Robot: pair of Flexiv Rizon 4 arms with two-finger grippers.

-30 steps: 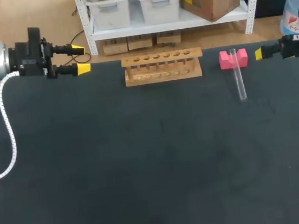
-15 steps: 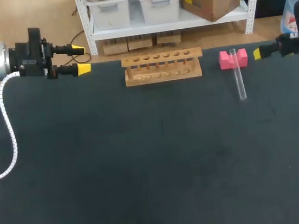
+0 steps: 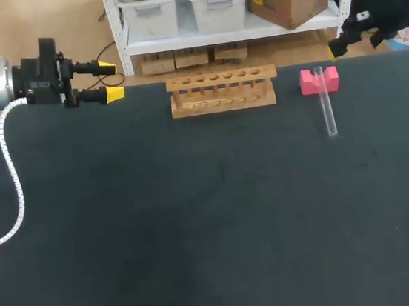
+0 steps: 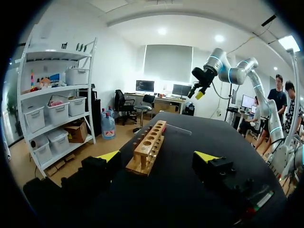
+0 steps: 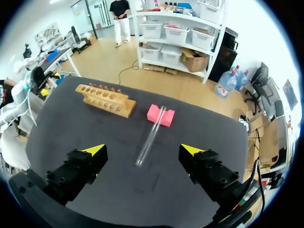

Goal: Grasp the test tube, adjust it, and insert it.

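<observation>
The left gripper (image 4: 158,156) has its two yellow fingers wide apart, with nothing in them. Just ahead, a wooden rack (image 4: 148,147) with holes sits on the black table (image 4: 204,137). The clear test tube (image 4: 178,128) lies past the rack. The right arm (image 4: 228,71) hangs high over the far end.

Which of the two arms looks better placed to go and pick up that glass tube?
The right. Its open claw points down at the test tube, which lies with one end on the pink block. The left claw is on the other side of the wooden rack, away from the tube.
</observation>
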